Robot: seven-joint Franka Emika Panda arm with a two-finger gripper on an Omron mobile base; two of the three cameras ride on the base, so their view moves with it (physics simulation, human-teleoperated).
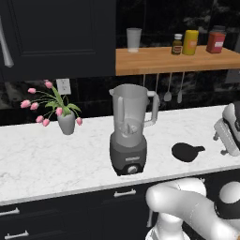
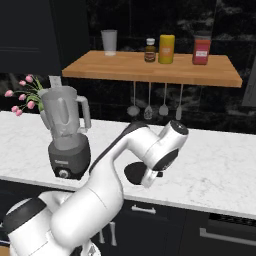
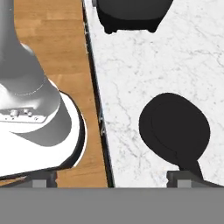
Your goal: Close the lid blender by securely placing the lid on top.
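On the marble tabletop (image 1: 42, 159) the lid (image 1: 186, 152) lies flat, tab pointing right, well apart from the blender (image 1: 129, 129) to its left, whose jar mouth is uncovered. Claw (image 3: 118, 179) hangs above the lid, jaws spread wide, gripping nothing; one fingertip (image 3: 183, 178) sits over the lid's tab in the hand view. Flower vase (image 1: 65, 123) stands left of the blender.

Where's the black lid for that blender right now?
The lid lies flat on the white marble counter, to the right of the blender in the left base view and apart from it, near the counter's front edge.
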